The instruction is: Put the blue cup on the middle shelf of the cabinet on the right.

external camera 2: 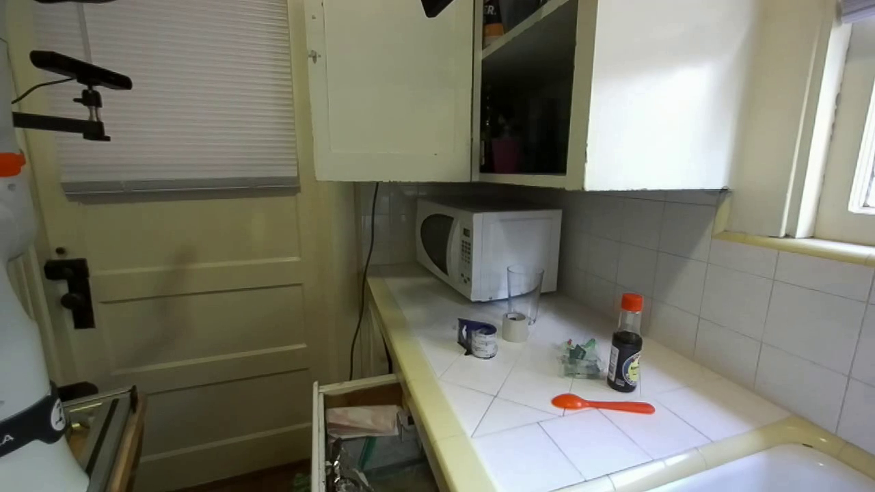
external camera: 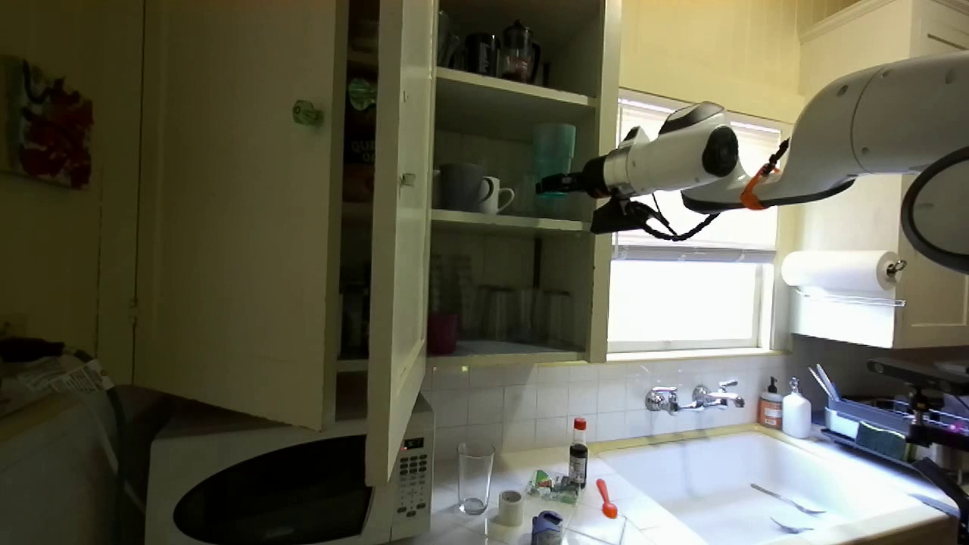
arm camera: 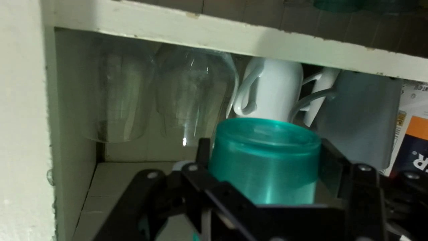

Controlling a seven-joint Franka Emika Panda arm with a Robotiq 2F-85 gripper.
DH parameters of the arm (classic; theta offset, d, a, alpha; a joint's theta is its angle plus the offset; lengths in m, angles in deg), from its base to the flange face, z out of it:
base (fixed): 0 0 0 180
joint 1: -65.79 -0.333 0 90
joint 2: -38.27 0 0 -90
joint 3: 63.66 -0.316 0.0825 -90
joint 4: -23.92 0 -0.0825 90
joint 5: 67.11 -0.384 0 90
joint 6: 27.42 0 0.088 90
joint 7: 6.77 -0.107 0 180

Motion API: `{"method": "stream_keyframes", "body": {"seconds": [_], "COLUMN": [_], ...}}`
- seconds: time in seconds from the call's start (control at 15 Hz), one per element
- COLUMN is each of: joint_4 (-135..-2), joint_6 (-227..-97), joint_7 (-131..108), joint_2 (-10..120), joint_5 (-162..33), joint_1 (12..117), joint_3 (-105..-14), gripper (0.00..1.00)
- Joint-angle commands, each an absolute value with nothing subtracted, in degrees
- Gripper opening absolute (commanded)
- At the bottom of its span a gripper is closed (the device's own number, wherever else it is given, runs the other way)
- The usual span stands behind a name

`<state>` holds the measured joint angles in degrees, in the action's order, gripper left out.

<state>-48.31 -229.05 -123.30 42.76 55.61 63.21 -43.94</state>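
We hold the cup clamped upright in the gripper, its long axis square to it. The middle shelf lies below the gripper, so we probably lower next, though how far over it the cup sits is unclear.

We see white, rounded arm, orange band wrapping it. Between band and gripper, we note black round cap and looping black cable. Gripper black, angular, grey screws showing. On black strip we read white letter A.
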Motion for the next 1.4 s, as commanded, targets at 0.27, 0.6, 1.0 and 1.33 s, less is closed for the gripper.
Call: {"method": "stream_keyframes", "body": {"seconds": [0.27, 0.6, 1.0, 1.33], "joint_4": [-43.26, -39.61, -35.28, -31.57], "joint_6": [-224.68, -225.12, -226.09, -227.43], "joint_7": [-123.25, -124.1, -124.9, -124.74], "joint_2": [47.73, 50.85, 54.94, 58.34], "joint_5": [52.8, 52.74, 51.11, 49.65], "joint_1": [63.45, 62.77, 62.69, 61.79], "joint_3": [-44.42, -43.83, -41.63, -40.19], "gripper": [0.52, 0.52, 0.52, 0.52]}}
